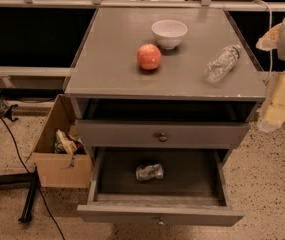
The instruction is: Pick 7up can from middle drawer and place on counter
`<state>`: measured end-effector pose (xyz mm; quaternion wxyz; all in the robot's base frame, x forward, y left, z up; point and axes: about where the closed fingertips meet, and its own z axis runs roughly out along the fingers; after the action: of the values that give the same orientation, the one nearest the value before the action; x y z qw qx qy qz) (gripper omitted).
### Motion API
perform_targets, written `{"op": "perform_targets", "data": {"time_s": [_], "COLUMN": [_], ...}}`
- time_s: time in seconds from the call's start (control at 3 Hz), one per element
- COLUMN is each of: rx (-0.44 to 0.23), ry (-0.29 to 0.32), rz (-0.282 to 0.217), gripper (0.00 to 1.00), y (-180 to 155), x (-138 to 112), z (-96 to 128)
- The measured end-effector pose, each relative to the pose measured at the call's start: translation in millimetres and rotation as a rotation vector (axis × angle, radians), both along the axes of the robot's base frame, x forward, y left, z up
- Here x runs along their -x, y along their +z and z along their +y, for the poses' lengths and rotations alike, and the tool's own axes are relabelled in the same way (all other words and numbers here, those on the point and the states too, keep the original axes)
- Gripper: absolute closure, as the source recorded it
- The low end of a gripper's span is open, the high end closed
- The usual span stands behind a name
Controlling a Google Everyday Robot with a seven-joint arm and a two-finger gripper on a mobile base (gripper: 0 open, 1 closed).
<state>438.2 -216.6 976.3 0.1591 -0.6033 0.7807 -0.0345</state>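
Observation:
The 7up can (149,172), silvery and crinkled, lies on its side in the middle of the open middle drawer (209,184). The drawer is pulled far out, with its small knob at the front. The counter (112,69) is the flat grey top of the cabinet above. My gripper (271,38) shows only partly at the right edge of the view, level with the counter's right side. It is well above and to the right of the can, and I see nothing held in it.
On the counter stand a white bowl (169,33) and an orange-red apple (149,56), and a clear water bottle (222,63) lies near the right edge. The drawer above (162,137) is closed. A cardboard box (62,149) and cables (12,139) are on the floor to the left.

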Motion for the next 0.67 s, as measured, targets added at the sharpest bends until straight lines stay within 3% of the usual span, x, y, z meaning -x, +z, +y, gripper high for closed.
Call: {"op": "perform_targets", "data": {"time_s": [0.67], "rx": [-0.021], "ry": [0.001], "rz": [-0.007], "gripper": [0.00], "y": [-19], "x": [-3], "z": [3]}}
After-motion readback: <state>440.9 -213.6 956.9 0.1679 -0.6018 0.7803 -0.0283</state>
